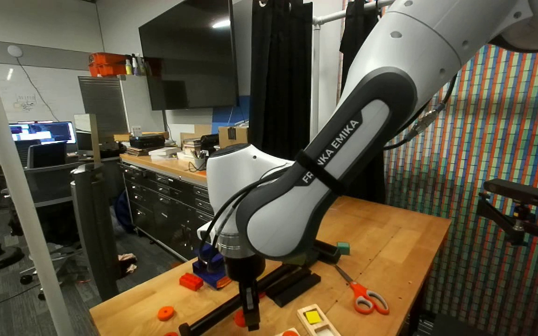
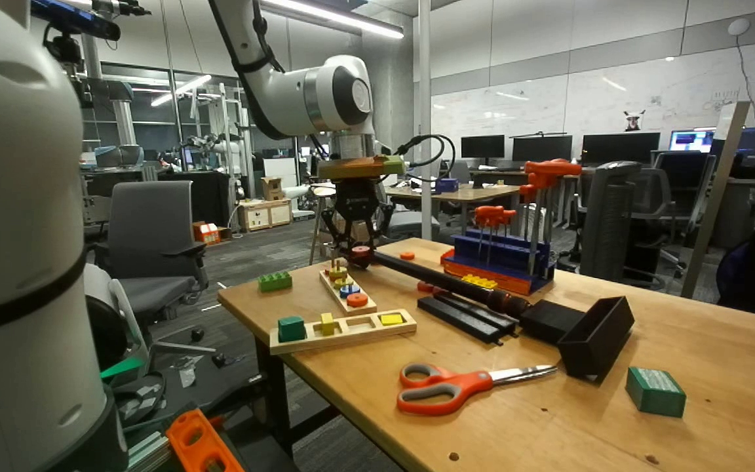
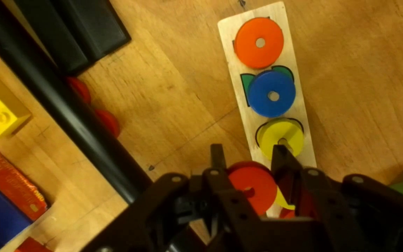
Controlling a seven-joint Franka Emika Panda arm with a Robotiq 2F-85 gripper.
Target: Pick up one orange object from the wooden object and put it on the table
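Observation:
The wooden object is a pale board (image 3: 230, 28) with pegs. In the wrist view it carries an orange disc (image 3: 259, 42), a blue disc, yellow discs and part of a red-orange one near my gripper. My gripper (image 3: 249, 150) is shut on a red-orange disc (image 3: 252, 189), which sits between the fingers left of the board's line. In an exterior view the gripper (image 2: 359, 259) holds this disc (image 2: 360, 250) just beyond the board's far end, between it and a black bar. Another orange disc lies loose on the table (image 2: 731, 341); it shows in both exterior views (image 1: 166, 313) (image 2: 407, 255).
A black bar (image 2: 436, 278) runs across the table close to the gripper. A second wooden tray (image 2: 345, 337) with blocks, scissors (image 2: 443, 393), black boxes (image 2: 597, 337), a blue tool rack (image 2: 502, 252) and green blocks (image 2: 275, 282) stand around. Red round pieces (image 3: 108, 122) lie beside the bar.

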